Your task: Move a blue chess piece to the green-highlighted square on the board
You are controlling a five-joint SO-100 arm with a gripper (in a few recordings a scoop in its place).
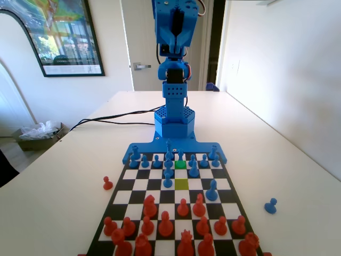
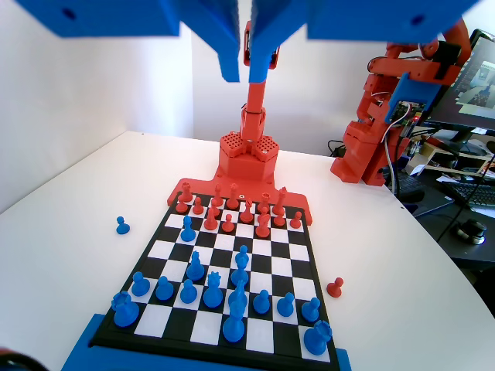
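While the gripper (image 2: 245, 68) hangs high above the board (image 2: 174, 220) in the wrist view, its two jaws are pressed together with nothing between them. In the fixed view the green-highlighted square (image 1: 180, 165) lies near the board's far end, at twelve o'clock from the duller yellow-green square (image 1: 181, 184). A blue chess piece (image 1: 168, 181) stands just at nine o'clock of that duller square. Another blue pawn (image 1: 270, 205) sits off the board on the table (image 1: 277, 160) at three o'clock, a red pawn (image 1: 107, 183) at nine.

Red pawn (image 1: 107, 183) and blue pawn (image 1: 270, 205) on table (image 1: 287, 160), off-board.
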